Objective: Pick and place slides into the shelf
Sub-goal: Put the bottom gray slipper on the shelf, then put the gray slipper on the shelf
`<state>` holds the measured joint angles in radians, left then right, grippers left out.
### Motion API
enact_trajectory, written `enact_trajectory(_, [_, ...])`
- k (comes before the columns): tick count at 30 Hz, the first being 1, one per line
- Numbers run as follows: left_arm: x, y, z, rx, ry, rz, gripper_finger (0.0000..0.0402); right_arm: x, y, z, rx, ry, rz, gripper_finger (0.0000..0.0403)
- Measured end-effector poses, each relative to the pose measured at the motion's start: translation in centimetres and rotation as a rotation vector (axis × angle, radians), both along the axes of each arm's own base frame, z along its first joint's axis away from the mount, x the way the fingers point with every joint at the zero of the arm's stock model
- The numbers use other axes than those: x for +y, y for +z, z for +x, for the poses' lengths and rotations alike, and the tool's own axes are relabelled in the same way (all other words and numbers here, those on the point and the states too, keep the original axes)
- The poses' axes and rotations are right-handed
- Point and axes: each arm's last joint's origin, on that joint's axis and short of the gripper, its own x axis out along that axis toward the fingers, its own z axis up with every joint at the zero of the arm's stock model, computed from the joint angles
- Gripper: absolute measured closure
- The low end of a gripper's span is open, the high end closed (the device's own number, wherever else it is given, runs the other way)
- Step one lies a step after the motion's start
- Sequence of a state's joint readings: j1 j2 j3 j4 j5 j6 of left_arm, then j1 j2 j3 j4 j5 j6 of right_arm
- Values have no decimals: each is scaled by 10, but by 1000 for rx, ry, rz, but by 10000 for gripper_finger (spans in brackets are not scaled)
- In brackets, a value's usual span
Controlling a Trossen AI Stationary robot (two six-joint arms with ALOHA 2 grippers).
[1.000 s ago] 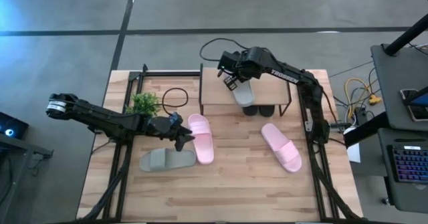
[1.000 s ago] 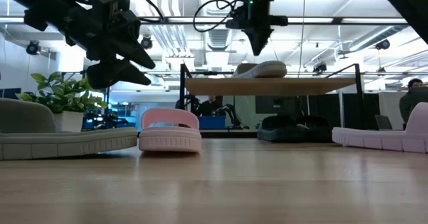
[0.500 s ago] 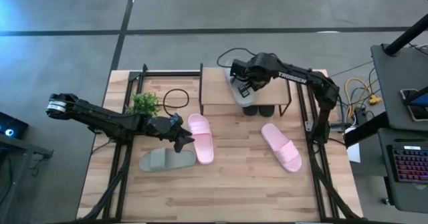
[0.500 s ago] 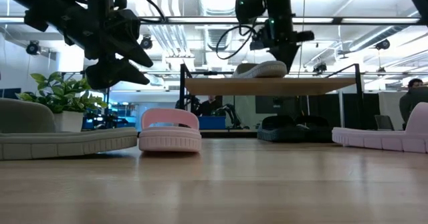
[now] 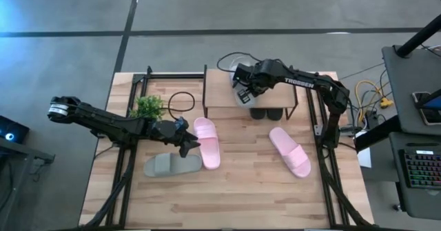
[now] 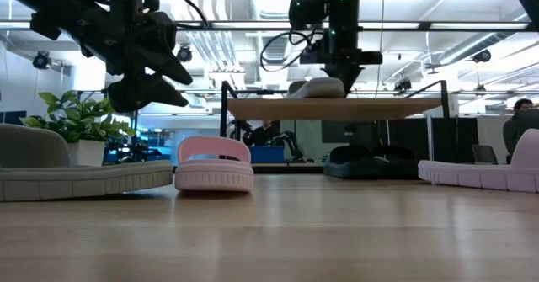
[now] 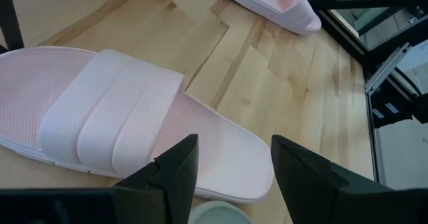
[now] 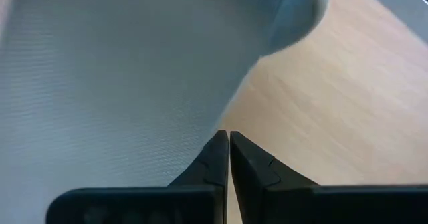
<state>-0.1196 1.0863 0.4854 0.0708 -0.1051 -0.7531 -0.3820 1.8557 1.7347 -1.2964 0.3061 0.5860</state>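
Shifted since a second back: the shelf (image 5: 227, 92) has slid toward the left-arm side of the worktop (image 5: 248, 183), carrying the grey slide (image 5: 243, 96) on its plank top, and the right arm has swung across it.

Right pincer (image 5: 242, 87) sits over that grey slide, fingers pressed together, tips against the footbed in its wrist view; nothing held. Looks like a nudge to seat the slide, not a carry.

Left arm reaches in from the far left. Left pincer (image 5: 186, 140) hangs above the worktop with fingers apart, empty. The near pink slide (image 5: 209, 143) lies just beside it, toward the worktop's middle, long axis running front to back, strap (image 7: 110, 110) to the left of the fingers in the wrist view. Left arm is plainly the nearer one for this slide; the grab likely wants the pincer lowered across the strap.

Other slides: second grey one (image 5: 171, 165) on the worktop at the front, near the left pincer; second pink (image 5: 290, 152) well apart, on the right-arm side; black pair (image 6: 370, 161) under the shelf.

Worktop is pale wood planks, bare between the slides. Plant (image 5: 147, 107) and a black ring (image 5: 180, 101) at the back left. Room beyond: ceiling lights, desks, a person (image 6: 520, 126) at the far edge in the low view.
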Motion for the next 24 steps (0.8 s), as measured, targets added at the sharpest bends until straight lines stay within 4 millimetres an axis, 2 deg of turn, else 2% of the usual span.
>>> enact_trajectory(13, [0, 0, 0, -2, 1, -1, 228, 5, 22, 2, -33, 54, -22, 394])
enact_trajectory(20, [-2, 6, 1, -8, -42, -27, 228, 42, 47, -4, -80, 193, -44, 394])
enact_trajectory(24, [-2, 12, -7, 203, -86, -19, 242, 62, 64, -12, -139, 205, -54, 394])
